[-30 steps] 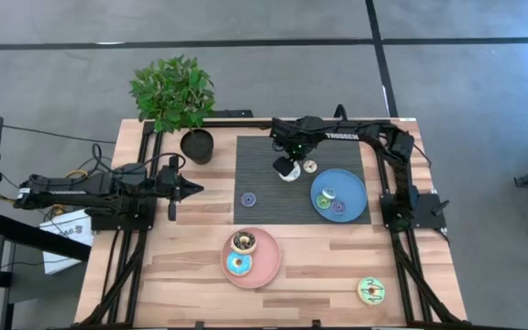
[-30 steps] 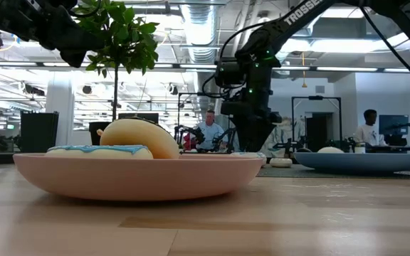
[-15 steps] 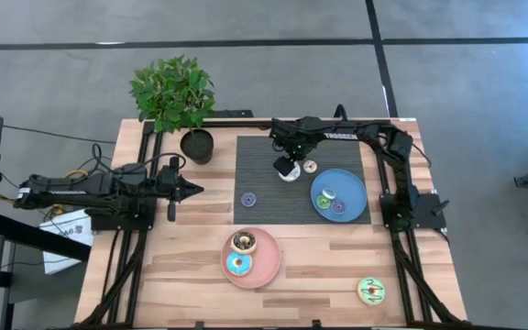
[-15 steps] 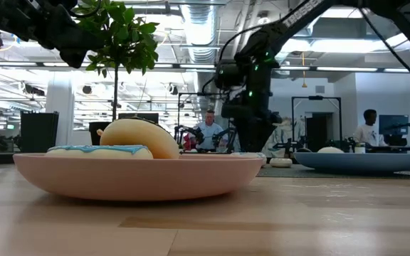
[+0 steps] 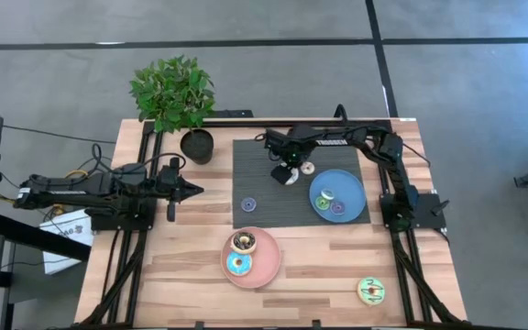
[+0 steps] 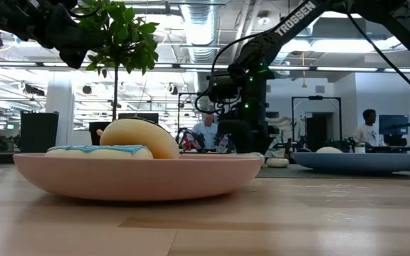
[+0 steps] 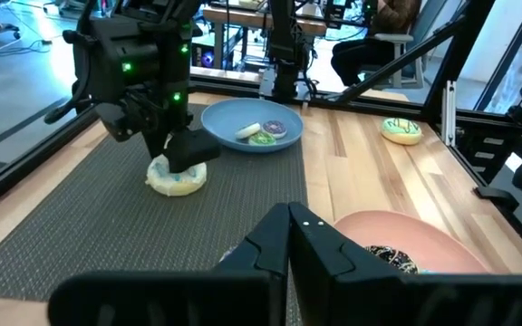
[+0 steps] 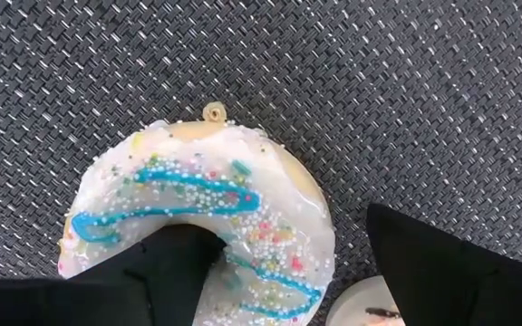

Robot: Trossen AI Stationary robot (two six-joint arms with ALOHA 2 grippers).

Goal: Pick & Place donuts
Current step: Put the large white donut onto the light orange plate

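Right gripper sits low on the dark mat, fingers spread astride the white-frosted donut: one in its hole, one outside its rim. Blue plate lies at its 4 o'clock. Left gripper waits, fingers clenched on nothing, beyond the mat's 9 o'clock edge.

Right down close on the dark woven mat now, and a white-frosted donut fills the view, flat on the weave, with blue squiggle icing and pastel sprinkles across its top. A tiny cream loop sticks out from its rim. One dark finger of the right gripper sits in the donut's hole, the other finger is outside the ring, so the frosted band lies between them. A pale rounded edge peeks beside that outer finger, too little to identify.
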